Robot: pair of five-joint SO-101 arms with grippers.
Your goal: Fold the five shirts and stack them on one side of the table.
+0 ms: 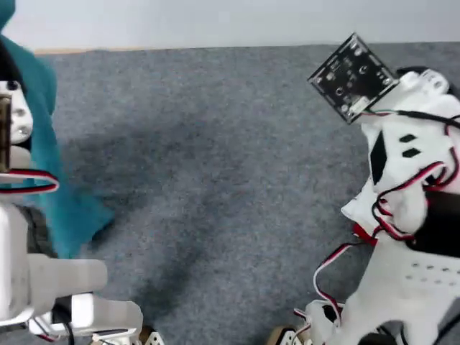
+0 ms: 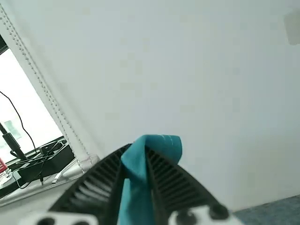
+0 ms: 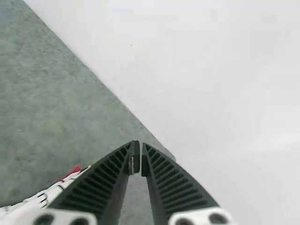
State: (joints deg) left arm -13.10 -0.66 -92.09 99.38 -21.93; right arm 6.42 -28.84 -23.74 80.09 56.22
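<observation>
I see the shirt (image 1: 65, 194) at the table's (image 1: 215, 180) left edge, clamped in the left gripper (image 2: 136, 161) and hanging down from it (whether its lower end touches the table, I cannot tell). The right arm (image 1: 410, 237) stands at the right edge, well apart; the right gripper (image 3: 137, 159), pinched together on nothing, is over the table, the wall (image 3: 211, 70) behind.

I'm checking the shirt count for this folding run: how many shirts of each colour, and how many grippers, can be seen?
teal shirt: 1, pinched in the left gripper
white shirt: 1, at the right
red shirt: 1, at the right
grippers: 2, the left gripper and the right gripper, which is shut on nothing
Total: 5
</observation>
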